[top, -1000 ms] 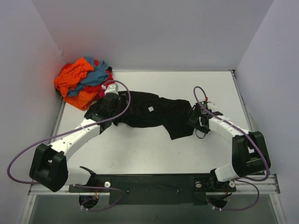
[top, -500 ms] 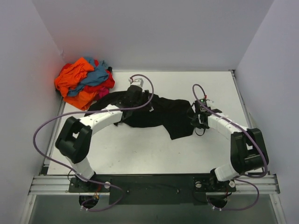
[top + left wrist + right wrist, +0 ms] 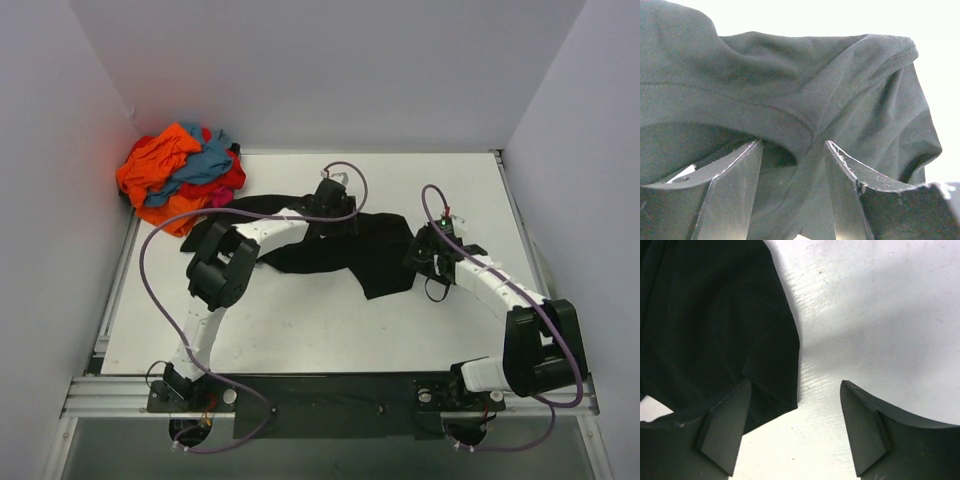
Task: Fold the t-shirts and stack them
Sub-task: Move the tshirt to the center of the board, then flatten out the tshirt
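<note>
**Shirts unfolded, nothing stacked**

The black t-shirt (image 3: 345, 250) is lying rumpled across the middle of the counter (image 3: 300, 330), not yet flattened. The left tool (image 3: 792, 150) is standing wide over its far hem, cloth bunching between the jaws, seemingly unpinched. The right tool (image 3: 796, 386) is gaping at its right edge, holding nothing. The heap of coloured t-shirts (image 3: 180, 175) is waiting in the far-left corner.

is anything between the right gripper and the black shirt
Nothing visible. The right gripper is open right at the edge of the black shirt, with only bare table beside the cloth.
</note>
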Available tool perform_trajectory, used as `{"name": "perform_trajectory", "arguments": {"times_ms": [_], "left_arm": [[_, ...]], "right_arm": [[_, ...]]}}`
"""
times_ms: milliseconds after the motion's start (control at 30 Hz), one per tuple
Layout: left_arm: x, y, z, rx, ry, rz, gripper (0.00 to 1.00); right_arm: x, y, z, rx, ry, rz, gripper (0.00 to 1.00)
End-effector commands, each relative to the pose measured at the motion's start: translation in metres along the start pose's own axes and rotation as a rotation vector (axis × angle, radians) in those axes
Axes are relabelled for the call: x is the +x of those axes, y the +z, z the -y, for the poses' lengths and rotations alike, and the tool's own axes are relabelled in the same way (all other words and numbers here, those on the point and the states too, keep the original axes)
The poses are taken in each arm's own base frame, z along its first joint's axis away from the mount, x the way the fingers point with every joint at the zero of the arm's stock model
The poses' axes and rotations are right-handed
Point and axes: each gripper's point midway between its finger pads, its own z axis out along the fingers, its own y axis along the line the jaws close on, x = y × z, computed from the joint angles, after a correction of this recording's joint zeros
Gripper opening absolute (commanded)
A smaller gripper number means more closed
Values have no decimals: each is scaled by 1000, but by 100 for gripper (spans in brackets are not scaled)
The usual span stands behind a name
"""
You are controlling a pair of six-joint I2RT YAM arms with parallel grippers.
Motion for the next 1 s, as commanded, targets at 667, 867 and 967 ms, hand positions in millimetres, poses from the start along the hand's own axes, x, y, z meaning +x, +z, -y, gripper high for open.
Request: {"name": "perform_trajectory", "arguments": {"times_ms": [667,867,967], "left_arm": [[-96,-63,27,33,83,202,0],[-157,-103,43,9,140,308,0],[-198,-131,52,-5,180,359,0]], "right_arm": [[-4,11,-4,172,-160,-15,1],[-51,-17,-6,87,-35,75,0],[-93,-43,-14,29,9,138,0]]}}
